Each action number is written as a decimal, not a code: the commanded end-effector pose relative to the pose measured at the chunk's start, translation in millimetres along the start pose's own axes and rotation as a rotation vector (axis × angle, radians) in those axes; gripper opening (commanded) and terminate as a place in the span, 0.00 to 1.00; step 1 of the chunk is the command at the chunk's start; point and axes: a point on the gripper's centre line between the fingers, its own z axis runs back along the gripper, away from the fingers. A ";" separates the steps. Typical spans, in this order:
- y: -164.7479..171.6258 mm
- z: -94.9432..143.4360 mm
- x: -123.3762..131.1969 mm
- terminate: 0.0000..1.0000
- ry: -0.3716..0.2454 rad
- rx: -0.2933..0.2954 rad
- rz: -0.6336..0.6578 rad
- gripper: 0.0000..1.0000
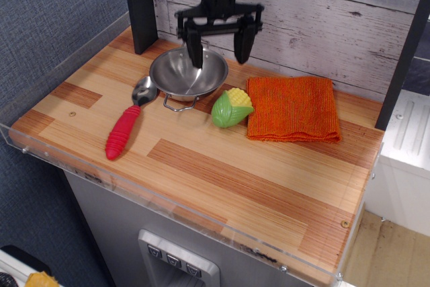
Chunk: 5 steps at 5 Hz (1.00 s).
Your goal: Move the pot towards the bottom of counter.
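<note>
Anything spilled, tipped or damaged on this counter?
Nothing stands out. The pot sits upright beside the spoon, toy corn and flat orange cloth; the gripper hangs open above the pot's rim.

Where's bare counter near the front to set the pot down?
The front half of the counter is bare, from below the red-handled spoon across to the right corner. The back is crowded: pot, corn, orange cloth, with the open gripper above the pot.
</note>
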 end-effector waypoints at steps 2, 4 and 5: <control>1.7 -17.7 -1.0 0.00 0.003 0.029 0.002 1.00; -0.3 -22.0 -4.1 0.00 -0.015 0.023 -0.001 0.00; -0.3 -21.8 -5.1 0.00 -0.019 0.022 0.000 0.00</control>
